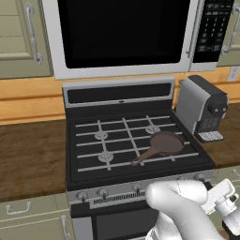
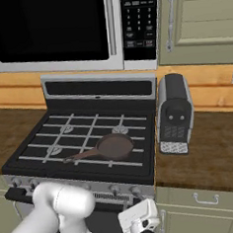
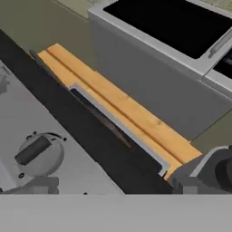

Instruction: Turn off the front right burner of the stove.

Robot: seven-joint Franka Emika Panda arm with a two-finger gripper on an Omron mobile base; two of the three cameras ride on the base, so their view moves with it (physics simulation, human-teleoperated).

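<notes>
From the left base view, the stove sits between brown wood counters, a brushed-steel range with a black cooktop and thin pale grate bars. The front right burner lies at the cooktop's near-right corner, mostly covered by a small brown skillet whose handle points toward the near-left. The gripper hangs at the stove's front right edge, near the row of small silver knobs — I cannot tell whether its fingers are parted or closed.

From the right base view, a boxy grey coffee machine stands on the counter just beside the stove's right edge, under the green cabinet right of the microwave.

From the hand view (rolled well off level), one round knob with a dark bar grip sits on the flat steel front panel.

As I judge it, no knob is gripped yet, so reaching, grasping and turning all remain.
</notes>
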